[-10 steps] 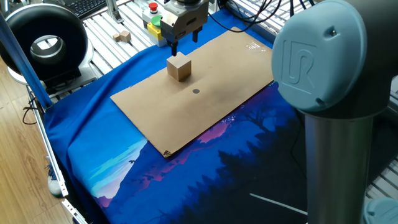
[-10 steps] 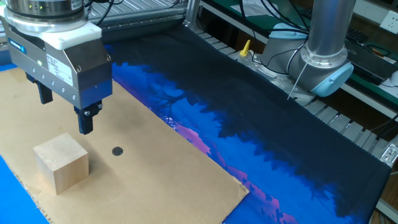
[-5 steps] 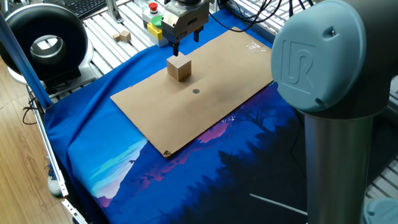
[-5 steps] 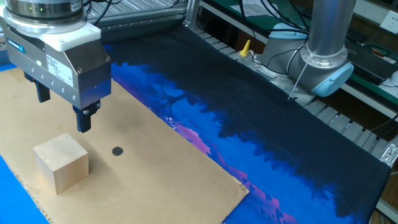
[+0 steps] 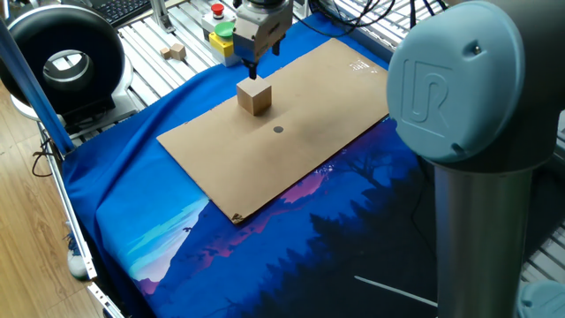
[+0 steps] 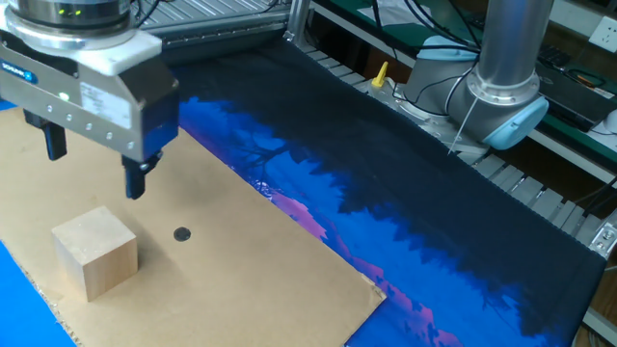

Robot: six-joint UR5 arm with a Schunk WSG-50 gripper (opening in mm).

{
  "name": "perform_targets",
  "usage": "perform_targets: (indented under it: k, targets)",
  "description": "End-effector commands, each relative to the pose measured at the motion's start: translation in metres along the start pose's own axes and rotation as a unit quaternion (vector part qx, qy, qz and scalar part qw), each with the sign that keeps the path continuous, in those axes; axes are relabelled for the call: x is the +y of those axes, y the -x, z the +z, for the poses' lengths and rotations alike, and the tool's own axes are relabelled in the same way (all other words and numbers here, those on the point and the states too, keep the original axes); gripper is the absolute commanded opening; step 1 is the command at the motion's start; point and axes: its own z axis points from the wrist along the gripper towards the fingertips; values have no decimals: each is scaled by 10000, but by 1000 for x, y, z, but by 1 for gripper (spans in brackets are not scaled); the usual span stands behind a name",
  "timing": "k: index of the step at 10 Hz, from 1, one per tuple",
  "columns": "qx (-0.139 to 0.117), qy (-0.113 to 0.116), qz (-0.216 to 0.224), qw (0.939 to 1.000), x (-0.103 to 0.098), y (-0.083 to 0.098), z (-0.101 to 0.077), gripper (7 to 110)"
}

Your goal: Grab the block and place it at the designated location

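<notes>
The block (image 5: 254,96) (image 6: 93,253) sits flat on a brown cardboard sheet (image 5: 291,168) (image 6: 241,289), which lies on a blue printed cloth (image 5: 159,230) (image 6: 289,183) spread over the counter. No part of the robot touches it, and all its visible faces are plain.

The dot (image 5: 279,130) (image 6: 181,233) lies on the sheet near the block, with bare cardboard between them. In the other fixed view it is to the right of the block, just beyond its top right corner; in the one fixed view it is below and to the right of the block.

The gripper (image 5: 254,64) (image 6: 93,166) hangs in the air above the sheet, behind the block as the one fixed view sees it and up and slightly to the right of the block in the other fixed view. Its jaws stand apart, with nothing between them; two dark fingers (image 6: 135,178) point down, clear of the block and of the sheet.

Off the cloth, past the block toward the top left of the one fixed view, a small pale cube (image 5: 176,51) rests on the metal slats. Near the gripper there, a yellow box carries a green button (image 5: 217,11).
</notes>
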Motion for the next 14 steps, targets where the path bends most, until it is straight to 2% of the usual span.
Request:
perform_targets:
  k: [1,3,6,7,9,10,11,12,13,14]
  targets:
    - [-248,170,-1020,9943,16,11,-6,7]
    - [-315,-16,-1559,9873,10,14,-10,7]
    - [-266,-258,-1756,9838,2,6,-29,7]
    - [-280,-140,-1692,9851,11,3,-35,7]
    - [-492,-115,-1622,9855,13,12,-38,7]
    - [-598,-229,-1666,9840,7,18,-40,7]
    - [-668,-465,-1830,9797,-6,23,-43,7]
    - [-649,-561,-1867,9787,-11,21,-47,7]
    - [-537,-642,-1826,9796,-14,12,-54,7]
    - [-502,-568,-1666,9831,-9,9,-55,7]
